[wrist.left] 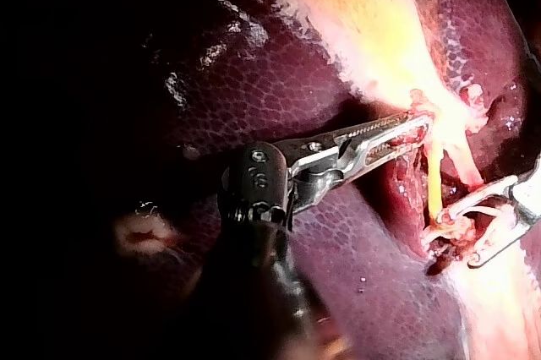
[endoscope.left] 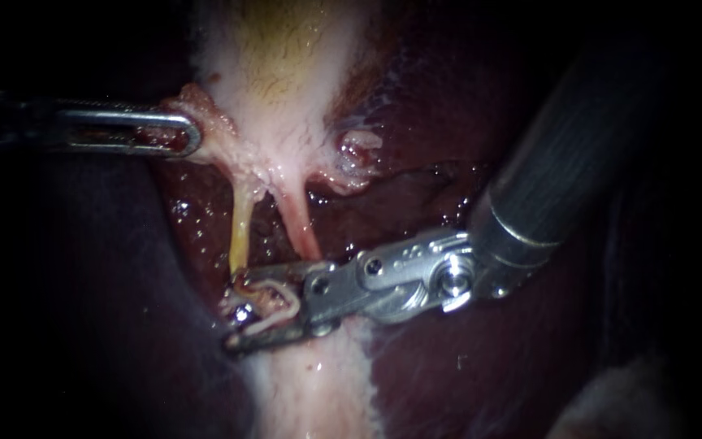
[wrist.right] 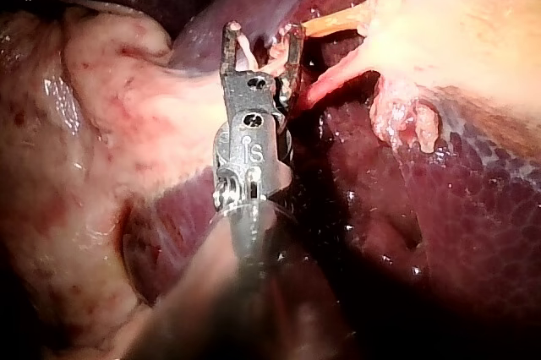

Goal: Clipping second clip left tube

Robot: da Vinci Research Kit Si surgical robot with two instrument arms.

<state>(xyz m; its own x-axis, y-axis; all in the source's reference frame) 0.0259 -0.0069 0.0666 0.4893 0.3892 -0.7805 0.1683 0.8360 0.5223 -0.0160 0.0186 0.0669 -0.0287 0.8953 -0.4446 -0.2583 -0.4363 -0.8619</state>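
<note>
L instrument jaws clamped on pale tissue flap at gallbladder edge, w/ liver beneath. R instrument jaws apart, straddling base of yellow tube.

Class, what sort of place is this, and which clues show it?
Likely a surgical practice bench: bare liver and gallbladder, left instrument gripping the gallbladder's edge, right instrument with jaws open at a tube.

Left tube lower end hidden among tissue between right instrument jaws.
</note>
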